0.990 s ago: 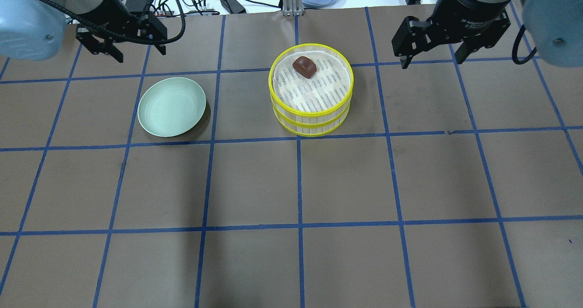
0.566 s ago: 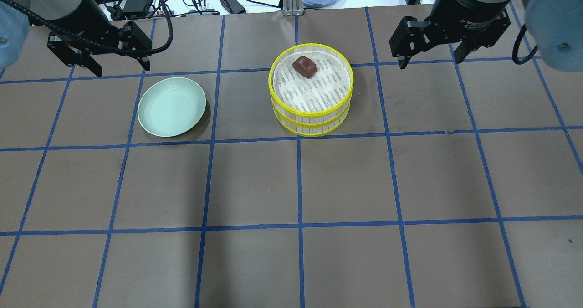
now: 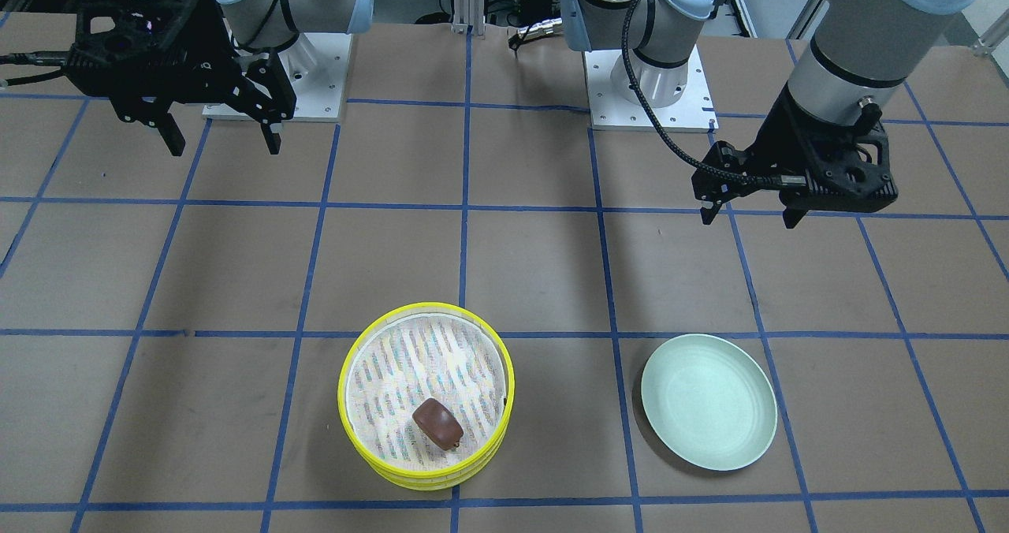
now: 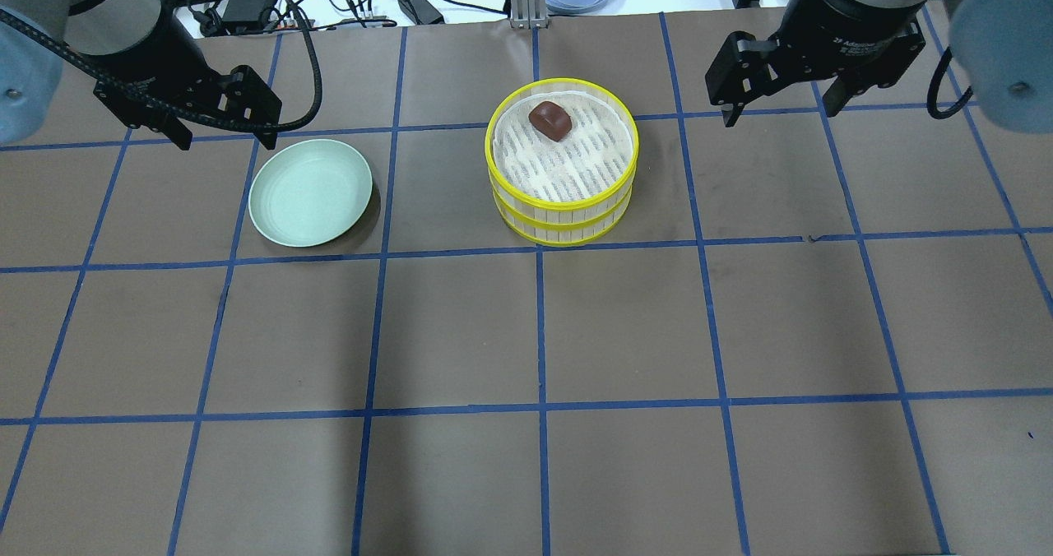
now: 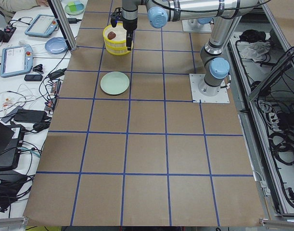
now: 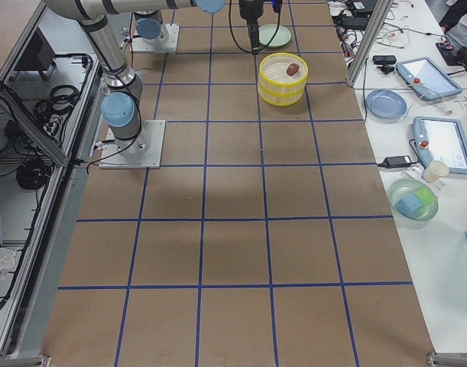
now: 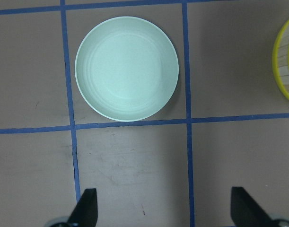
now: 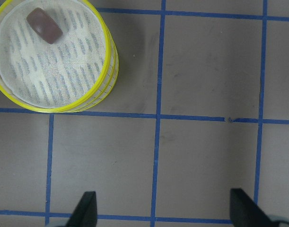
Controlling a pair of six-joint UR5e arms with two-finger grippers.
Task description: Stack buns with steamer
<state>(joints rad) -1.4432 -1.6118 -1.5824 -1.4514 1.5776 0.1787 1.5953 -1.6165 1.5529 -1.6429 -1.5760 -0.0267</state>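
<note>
Overhead, at the upper left of the frame: the black two-finger left gripper (image 4: 226, 141), fingers spread wide, nothing between them, touching nothing. Just below and to its right, flat on the brown paper-covered table with blue tape grid (image 4: 461, 334): the round pale green plate (image 4: 311, 192), apart from the fingertips. Same spread confirmed in the left wrist view, with both fingertips at the bottom edge and the plate in the upper half.

At the upper right of the overhead frame: the black two-finger right gripper (image 4: 779, 116), likewise wide open and holding nothing, near the steamer but clear of it.

Centre top of that frame: the round yellow-rimmed steamer (image 4: 568, 219), two alike tiers stacked one on the other. On the white cloth-lined slatted floor of the upper tier, toward its far edge: the small dark reddish-brown bun (image 4: 550, 120).
</note>
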